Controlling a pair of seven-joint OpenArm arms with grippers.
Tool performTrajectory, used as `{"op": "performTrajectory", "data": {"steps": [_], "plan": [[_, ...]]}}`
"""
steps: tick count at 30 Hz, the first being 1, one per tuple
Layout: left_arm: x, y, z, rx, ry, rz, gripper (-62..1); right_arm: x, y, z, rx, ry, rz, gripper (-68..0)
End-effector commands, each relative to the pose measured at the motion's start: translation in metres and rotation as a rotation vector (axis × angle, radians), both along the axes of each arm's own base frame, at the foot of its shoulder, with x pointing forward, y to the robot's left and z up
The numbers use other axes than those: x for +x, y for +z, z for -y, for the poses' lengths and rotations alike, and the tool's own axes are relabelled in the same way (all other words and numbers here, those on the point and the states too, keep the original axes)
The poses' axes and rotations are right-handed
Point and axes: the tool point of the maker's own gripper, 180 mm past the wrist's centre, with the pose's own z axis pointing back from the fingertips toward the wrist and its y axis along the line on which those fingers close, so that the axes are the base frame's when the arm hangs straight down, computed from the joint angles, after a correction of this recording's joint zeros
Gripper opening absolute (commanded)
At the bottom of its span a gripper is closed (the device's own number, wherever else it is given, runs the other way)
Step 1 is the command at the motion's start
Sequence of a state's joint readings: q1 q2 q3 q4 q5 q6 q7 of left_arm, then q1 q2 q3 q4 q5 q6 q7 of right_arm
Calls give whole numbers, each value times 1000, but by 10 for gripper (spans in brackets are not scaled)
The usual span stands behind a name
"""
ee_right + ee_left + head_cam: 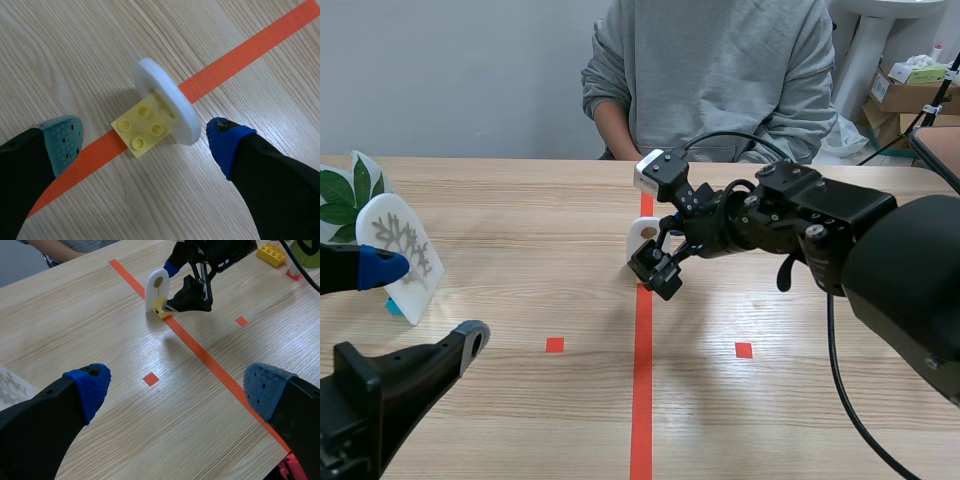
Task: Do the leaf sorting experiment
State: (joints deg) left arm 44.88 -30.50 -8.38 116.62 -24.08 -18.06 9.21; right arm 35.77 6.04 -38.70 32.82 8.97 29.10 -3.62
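Your right gripper (pixel 145 142) stands wide open over the leaf card (pixel 165 100), a white oval upright in a yellow brick (pixel 142 125) on the red tape line (pixel 240 55) at mid-worktop (pixel 520 200). Its blue pad (pixel 225 137) sits just beside the card's rim. Your left gripper (pixel 177 390) is wide open too, holding nothing, near the worktop's left edge by two more leaf cards (pixel 400 250).

Your right gripper (pixel 145 144) straddles the white card (pixel 165 100) and yellow brick (pixel 142 127), fingers spread, with less room at the blue pad. A wide stretch of table (pixel 520 300) lies between there and the leaf cards (pixel 380 235).
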Motion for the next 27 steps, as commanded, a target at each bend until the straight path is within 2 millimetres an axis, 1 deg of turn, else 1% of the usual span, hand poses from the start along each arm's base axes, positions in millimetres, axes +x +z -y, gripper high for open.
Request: {"op": "performTrajectory", "data": {"steps": [1, 3, 6, 8, 14, 16, 21, 27], "plan": [[2, 4, -1, -13, 7, 17, -41, 11, 15, -3, 27, -5, 40, -181], [2, 4, -1, -13, 7, 17, -41, 12, 14, -1, 23, -14, 45, -202], [2, 4, -1, -12, 7, 17, -41, 13, 15, 0, 20, -20, 51, -206], [2, 4, -1, -12, 7, 17, -41, 14, 16, -1, 26, -19, 54, -232], [2, 4, -1, -12, 7, 17, -41, 16, 18, -1, 27, -19, 71, -237], [2, 4, -1, -12, 7, 17, -41, 16, 19, -1, 25, -15, 79, -265], [2, 4, -1, -12, 7, 16, -41, 22, 25, -1, 19, -15, 107, -265], [2, 4, -1, -12, 7, 16, -41, 25, 31, -7, -5, 26, 139, -266]]}}
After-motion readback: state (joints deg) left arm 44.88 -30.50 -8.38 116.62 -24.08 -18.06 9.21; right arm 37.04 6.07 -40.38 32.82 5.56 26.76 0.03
